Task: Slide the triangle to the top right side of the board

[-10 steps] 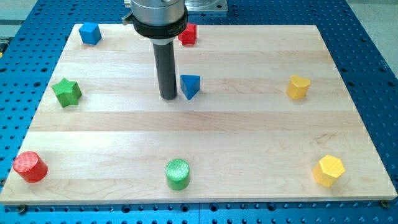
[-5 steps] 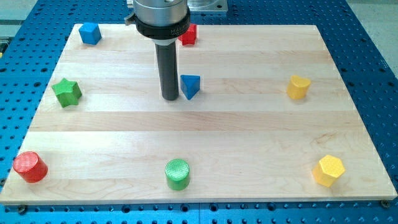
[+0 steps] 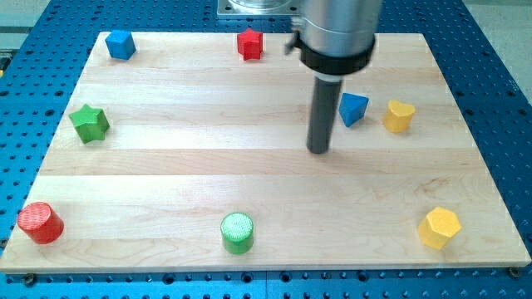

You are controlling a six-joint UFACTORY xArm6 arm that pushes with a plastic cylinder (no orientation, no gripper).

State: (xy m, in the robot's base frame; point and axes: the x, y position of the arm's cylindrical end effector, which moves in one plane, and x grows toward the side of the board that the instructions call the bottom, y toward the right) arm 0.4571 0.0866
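The blue triangle (image 3: 352, 109) lies on the wooden board (image 3: 166, 166), right of centre in the upper half, just left of a yellow block (image 3: 399, 116). My tip (image 3: 319, 150) rests on the board a little below and to the left of the triangle, with a small gap between the rod and the block. The rod rises to the arm's silver and black body at the view's top.
A blue block (image 3: 120, 44) sits at the top left and a red block (image 3: 249, 44) at the top middle. A green star (image 3: 90, 123) is at the left, a red cylinder (image 3: 39, 223) at the bottom left, a green cylinder (image 3: 238, 232) at the bottom middle, a yellow hexagon (image 3: 438, 227) at the bottom right.
The blue triangle has slid a long way right, from the board's middle to beside the yellow block. My tip has moved right with it and slightly down.
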